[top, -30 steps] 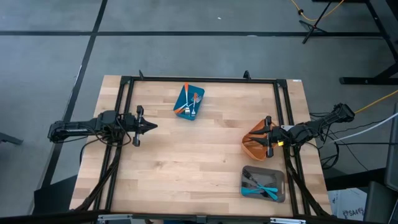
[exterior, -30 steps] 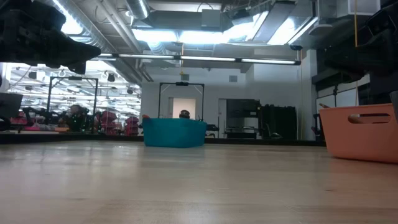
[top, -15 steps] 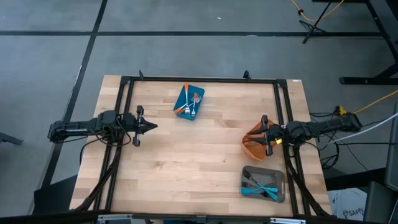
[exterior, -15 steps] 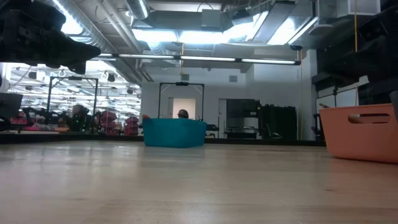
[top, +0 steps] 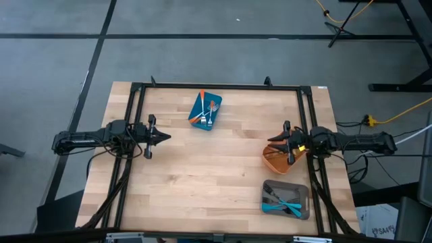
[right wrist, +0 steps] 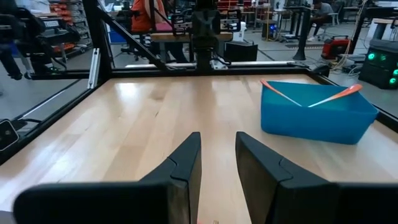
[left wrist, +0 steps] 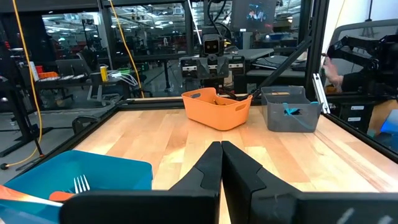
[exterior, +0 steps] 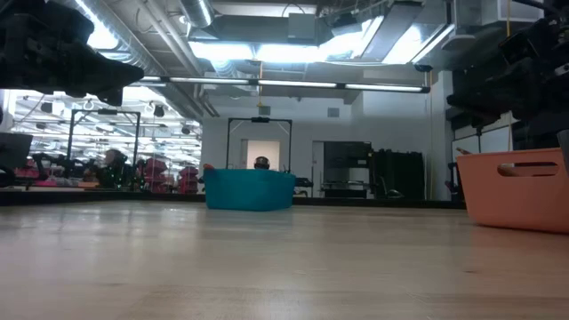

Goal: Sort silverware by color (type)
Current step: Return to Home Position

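Hovering over the orange bin point(top: 271, 163), the right gripper point(top: 271, 141) is slightly spread and empty; the left gripper point(top: 167, 137) waits pressed together over the table's point(top: 216, 172) left side.

grey floor point(top: 202, 17), bright ceiling lights point(exterior: 258, 51)

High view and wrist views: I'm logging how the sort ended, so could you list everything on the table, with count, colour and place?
Table: one, light wood.
Blue bin: one, top middle in the high view.
Orange-handled forks: at least two, inside the blue bin.
Orange bin: one, right side; contents unclear.
Grey bin: one, bottom right in the high view.
Blue-handled forks: several, inside the grey bin.
Left end effector: dark, shut, at the table's left edge.
Right end effector: dark, open, over the orange bin.
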